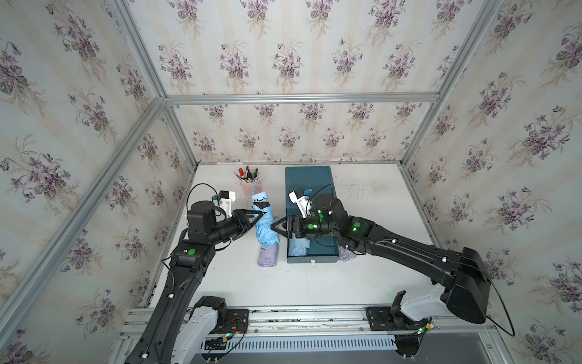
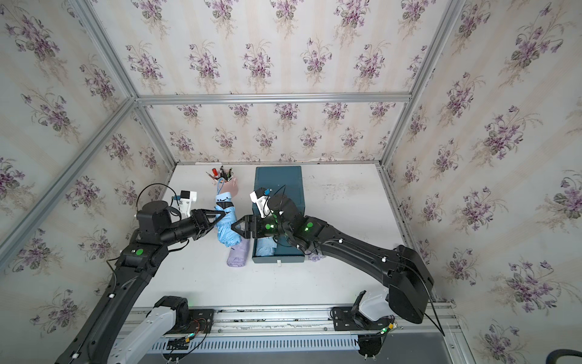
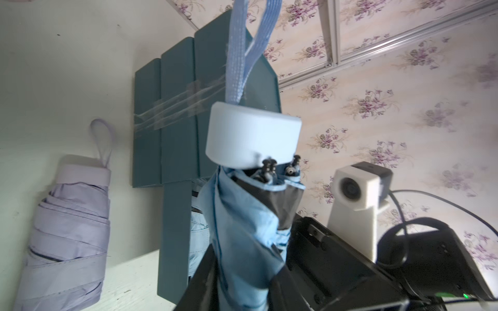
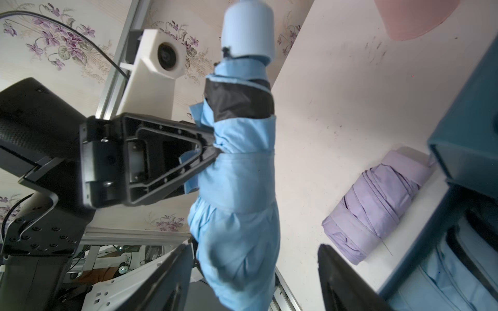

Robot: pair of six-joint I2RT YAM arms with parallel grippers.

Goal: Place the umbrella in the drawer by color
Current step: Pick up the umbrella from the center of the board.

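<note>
Two black arms reach from the metal rail (image 1: pixel 283 315) across a scuffed white table (image 1: pixel 315 283). Nearest on it lies a folded lilac umbrella (image 1: pixel 268 256), soft cloth strapped into a stubby roll, just beside the pulled-out drawer (image 1: pixel 311 259) of a teal cabinet (image 1: pixel 310 182) (a second blue umbrella (image 1: pixel 297 247) lies inside that drawer).

Just beyond, between the two grippers and over the lilac roll's far end, the blue umbrella (image 1: pixel 266 227) is held up with its handle end toward the back wall; how steeply it leans cannot be told. Its pale-blue cloth is crumpled and loose, with a band of black lining near the top; a smooth rounded cap (image 3: pixel 253 140) crowns it, and a flat woven strap (image 3: pixel 237 53) loops from the cap.

The left gripper (image 1: pixel 259 215) is clenched on a fold of that cloth at mid-body, coming in from the side. The right gripper (image 1: pixel 274 227) faces it from the cabinet side with its jaws spread wide; in the right wrist view the umbrella's lower end hangs between the fingers (image 4: pixel 167 282), close to one and well apart from the other, not clamped.

Farther back stands a pink cup (image 1: pixel 250 188) bristling with pens, then walls papered with violet sprigs.
</note>
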